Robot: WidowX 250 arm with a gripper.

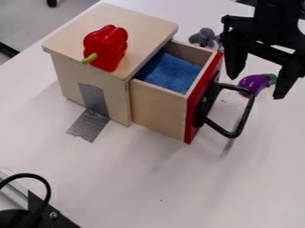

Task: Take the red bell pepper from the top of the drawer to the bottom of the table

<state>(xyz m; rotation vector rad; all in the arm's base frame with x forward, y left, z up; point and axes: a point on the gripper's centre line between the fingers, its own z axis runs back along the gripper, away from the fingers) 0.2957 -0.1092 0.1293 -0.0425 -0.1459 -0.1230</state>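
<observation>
My hand (256, 87): open and empty; I'd travel high, clear of the black handle (246, 116).
Red bell pepper (107, 46): on the wooden cabinet (140, 20); I'd straddle its body, sparing the green stem (89, 58).
Tabletop (149, 191): I'd lower fully before releasing.

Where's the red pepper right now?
In the camera view, the pepper lies on top of the wooden drawer box, upper left, with its stem over the front edge.
</observation>
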